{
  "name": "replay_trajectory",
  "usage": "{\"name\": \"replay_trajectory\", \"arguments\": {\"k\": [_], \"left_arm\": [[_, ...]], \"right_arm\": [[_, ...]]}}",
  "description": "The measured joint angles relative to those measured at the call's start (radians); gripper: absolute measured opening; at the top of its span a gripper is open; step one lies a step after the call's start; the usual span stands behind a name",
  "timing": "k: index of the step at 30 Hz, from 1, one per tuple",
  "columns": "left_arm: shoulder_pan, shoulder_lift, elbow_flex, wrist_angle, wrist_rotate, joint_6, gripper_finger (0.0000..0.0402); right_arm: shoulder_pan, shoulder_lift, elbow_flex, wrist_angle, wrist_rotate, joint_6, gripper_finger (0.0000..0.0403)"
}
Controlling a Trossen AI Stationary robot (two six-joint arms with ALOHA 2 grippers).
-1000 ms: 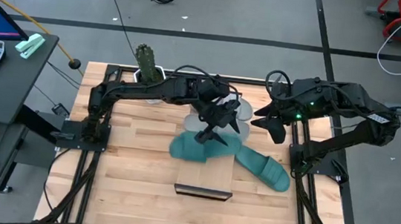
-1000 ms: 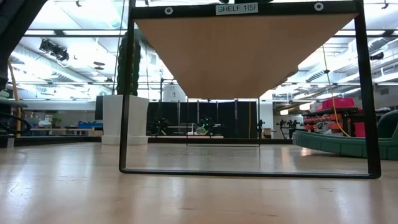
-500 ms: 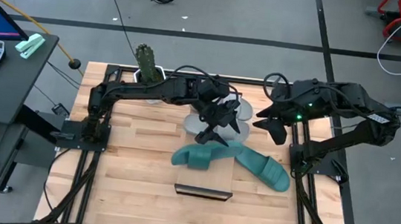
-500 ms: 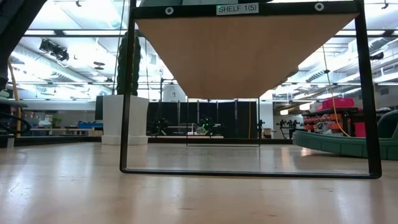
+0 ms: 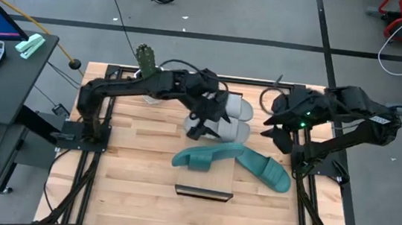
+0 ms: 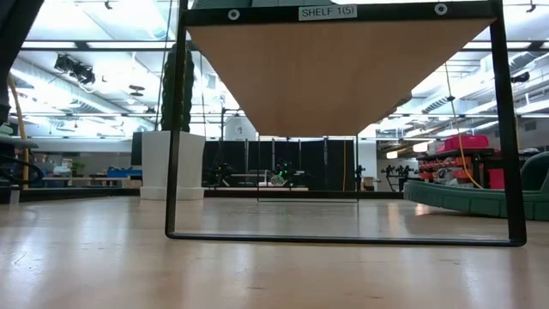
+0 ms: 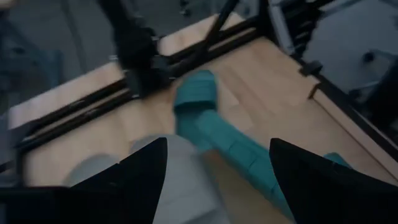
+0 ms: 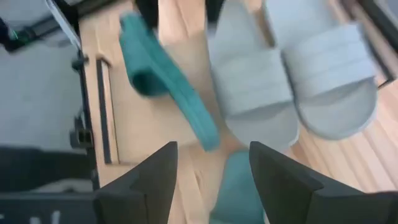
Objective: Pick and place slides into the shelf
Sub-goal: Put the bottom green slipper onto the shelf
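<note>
From table height I look under the shelf (image 6: 339,77): its light wood board overhead, dark metal frame resting on the wooden table (image 6: 257,275). A label (image 6: 327,12) on the top bar reads SHELF 1(5). A teal slide (image 6: 480,199) lies at the right; a white planter (image 6: 173,165) stands behind on the left.

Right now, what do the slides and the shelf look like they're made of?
Teal slides and grey slides: likely soft foam, going by the matte, ribbed, thick moulded look. Shelf: light wood-look board, smooth, in a thin dark frame, probably metal.
</note>
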Motion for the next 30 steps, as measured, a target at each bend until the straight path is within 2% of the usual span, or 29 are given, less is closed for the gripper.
{"name": "replay_trajectory", "arguments": {"k": [3, 7, 12, 22, 30], "left_arm": [[0.002, -0.053, 0.000, -0.073, -0.067, -0.021, 0.0288], [-0.005, -0.124, 0.000, -0.197, -0.150, -0.083, 0.0288], [-0.018, -0.185, 0.000, -0.334, -0.179, -0.189, 0.0288], [-0.086, -0.220, 0.000, -0.548, -0.249, -0.402, 0.0288], [-0.170, -0.221, 0.000, -0.686, -0.334, -0.522, 0.0288]], "right_arm": [[0.011, -0.009, -0.094, 0.023, -0.031, -0.025, 0.0208], [0.019, -0.022, -0.235, 0.149, -0.083, -0.072, 0.0208], [0.019, -0.021, -0.357, 0.287, -0.130, -0.146, 0.0200], [-0.045, -0.020, -0.434, 0.405, -0.124, -0.313, 0.0196], [-0.074, -0.006, -0.467, 0.442, -0.191, -0.392, 0.0197]]}}
